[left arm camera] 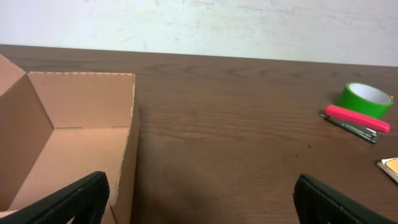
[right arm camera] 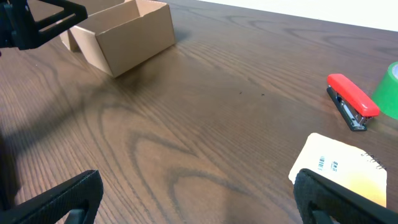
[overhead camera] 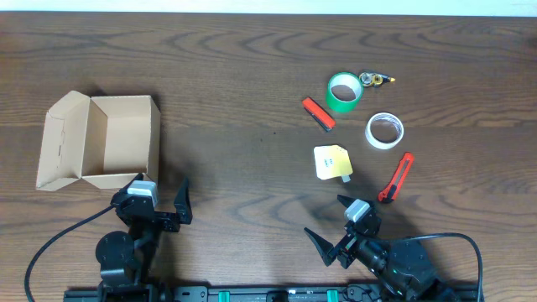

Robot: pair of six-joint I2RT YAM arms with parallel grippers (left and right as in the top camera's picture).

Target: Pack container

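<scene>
The container (overhead camera: 105,138) is an open tan cardboard box at the left of the table, with its flap lid folded out to the left and nothing visible inside. It also shows in the left wrist view (left arm camera: 81,124) and the right wrist view (right arm camera: 127,31). My left gripper (overhead camera: 159,186) is open and empty just in front of the box's near right corner (left arm camera: 202,199). My right gripper (overhead camera: 333,225) is open and empty over bare table (right arm camera: 196,196), just near of a yellow-white spiral notepad.
On the right lie a green tape roll (overhead camera: 344,92), a white tape roll (overhead camera: 384,130), a red stapler (overhead camera: 318,114), a red utility knife (overhead camera: 396,178) and a small gold-and-black item (overhead camera: 375,80). The stapler (right arm camera: 352,99) and notepad (right arm camera: 342,168) lie ahead of my right gripper.
</scene>
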